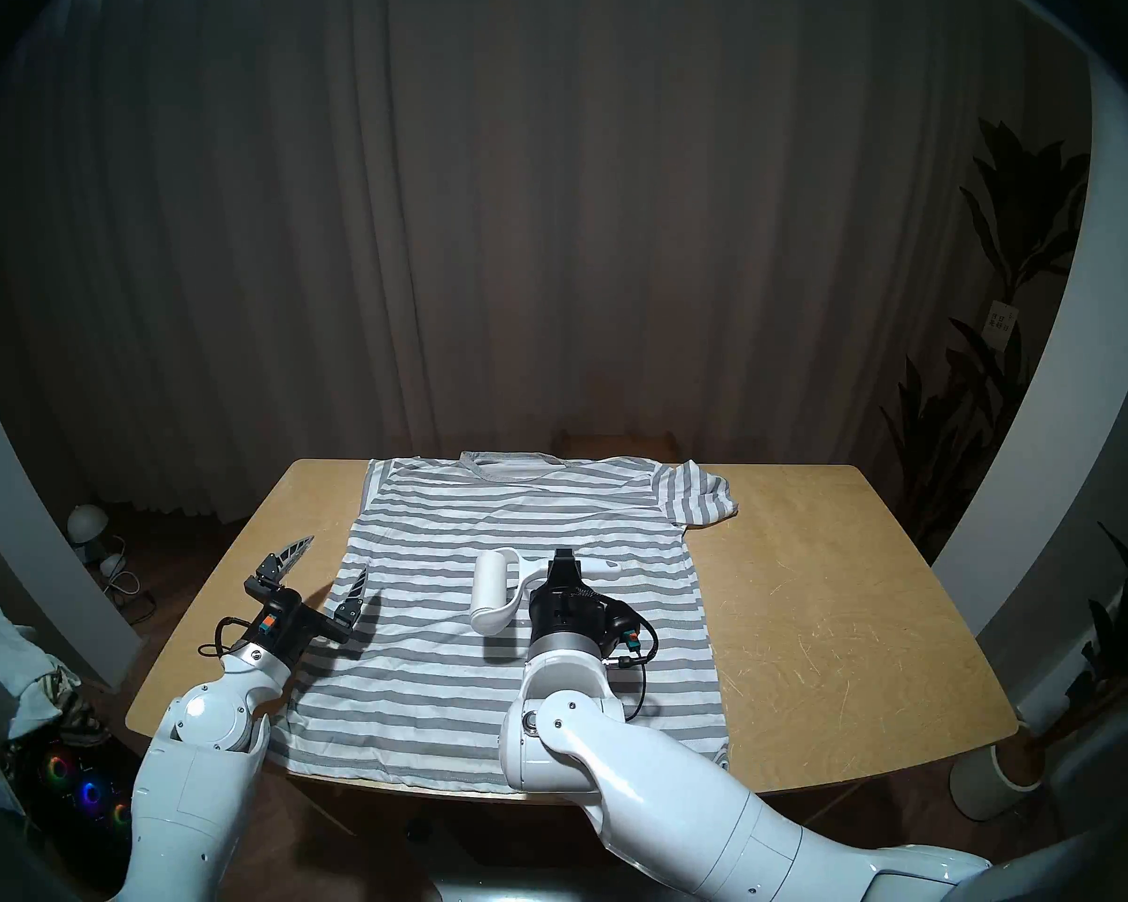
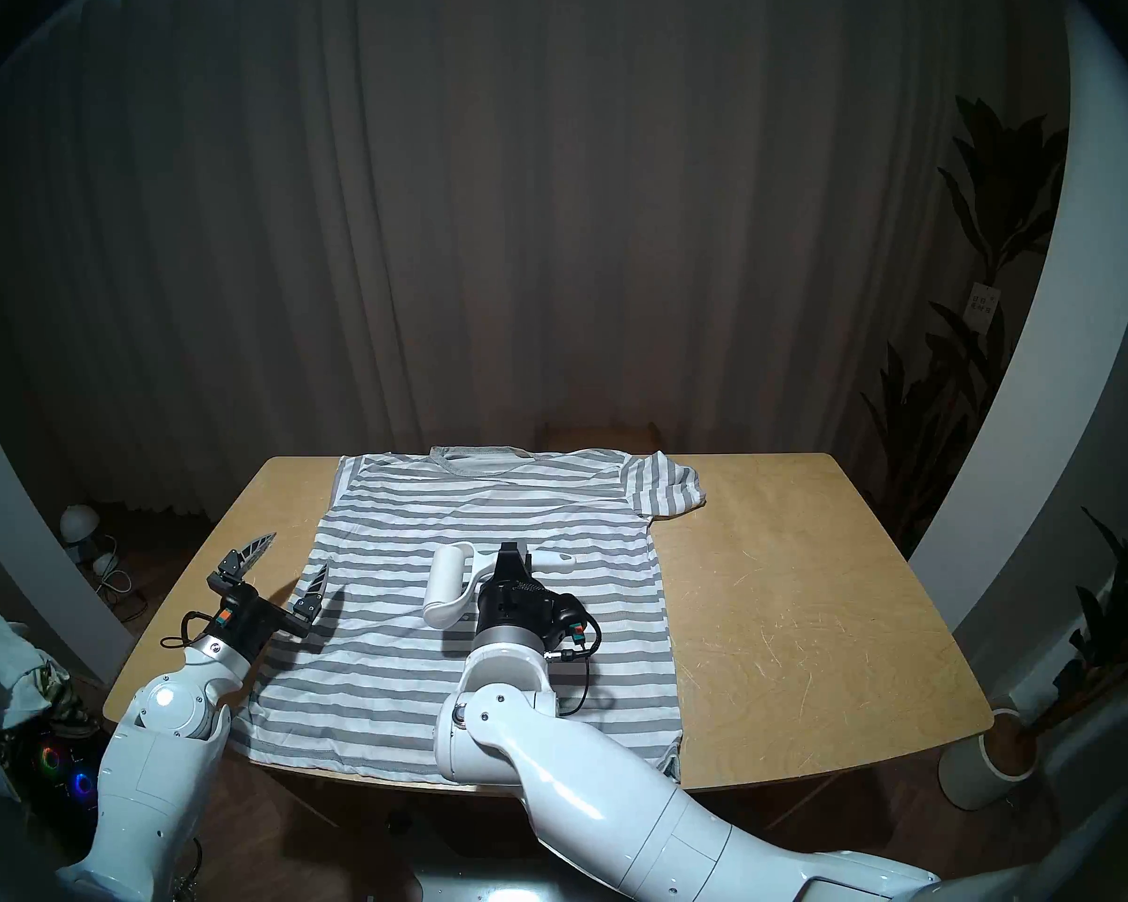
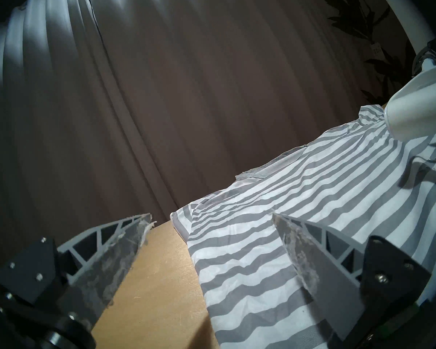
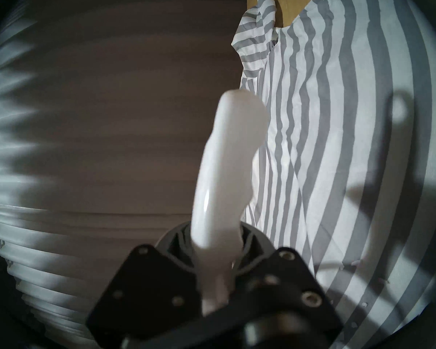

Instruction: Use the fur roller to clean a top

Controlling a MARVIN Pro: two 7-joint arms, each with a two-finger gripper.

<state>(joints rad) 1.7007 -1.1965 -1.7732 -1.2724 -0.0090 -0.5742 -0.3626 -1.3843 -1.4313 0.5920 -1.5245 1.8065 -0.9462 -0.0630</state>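
At the left side of the wooden worktop (image 1: pixel 809 595), the left gripper (image 1: pixel 327 572) hangs level above the surface with its jaws spread wide and nothing between them; one finger stands over bare wood near the left edge, the other over the left side seam of the top (image 1: pixel 483 679). In the left wrist view that gripper (image 3: pixel 212 237) shows both fingers far apart, the wood and the shirt's edge lying between them below, and the inner pads (image 3: pixel 116 255) carry wisps of pale fluff. The top is a grey-and-white striped T-shirt spread flat across the middle of the worktop, collar toward the far edge, hem hanging slightly over the near edge, its right sleeve crumpled toward the far right. Above the centre of the top, the right gripper (image 1: pixel 564 565) points forward with its jaws clenched on the handle of the fur roller (image 1: pixel 496 585). The white roller lies crosswise: its cylinder sits to the left of the jaws and the handle tip juts out to their right. It casts a shadow on the stripes beneath, so whether the cylinder touches the cloth I cannot tell. In the right wrist view the handle of the roller (image 4: pixel 224 169) rises out of the clamped jaws, with the striped cloth on the right.
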